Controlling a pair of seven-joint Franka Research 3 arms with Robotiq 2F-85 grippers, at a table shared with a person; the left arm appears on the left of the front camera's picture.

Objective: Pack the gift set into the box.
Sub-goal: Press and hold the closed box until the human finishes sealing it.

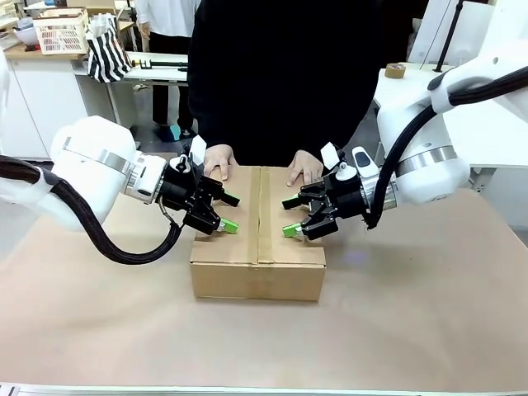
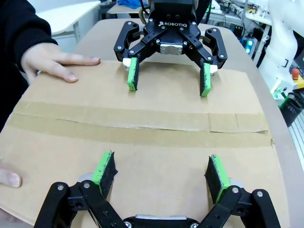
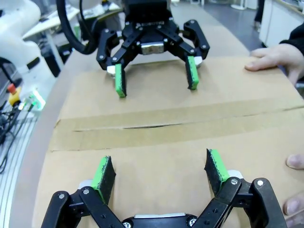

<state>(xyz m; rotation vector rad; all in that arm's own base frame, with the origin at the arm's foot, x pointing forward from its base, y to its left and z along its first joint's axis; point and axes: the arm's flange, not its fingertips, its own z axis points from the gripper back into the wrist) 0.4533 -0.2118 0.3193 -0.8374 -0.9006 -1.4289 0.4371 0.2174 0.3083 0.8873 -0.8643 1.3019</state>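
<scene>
The box (image 1: 257,268) stands in the middle of the table with its flaps shut and a strip of brown tape (image 2: 142,126) along the seam. My left gripper (image 1: 231,213) hovers open over the lid's left half, nothing between its green pads. Facing it, my right gripper (image 1: 289,217) is open over the right half, also holding nothing. In the left wrist view my left gripper (image 2: 161,168) points at the right gripper (image 2: 168,80) across the seam. A person's hands (image 1: 219,161) (image 1: 307,167) rest flat on the lid's far edge. The gift set is hidden.
Brown paper covers the table (image 1: 412,313), with free room around the box. The person stands close behind the box. Far back left a white basket (image 1: 62,33) and a striped bag (image 1: 107,49) sit on a counter; a tape roll (image 1: 395,71) lies back right.
</scene>
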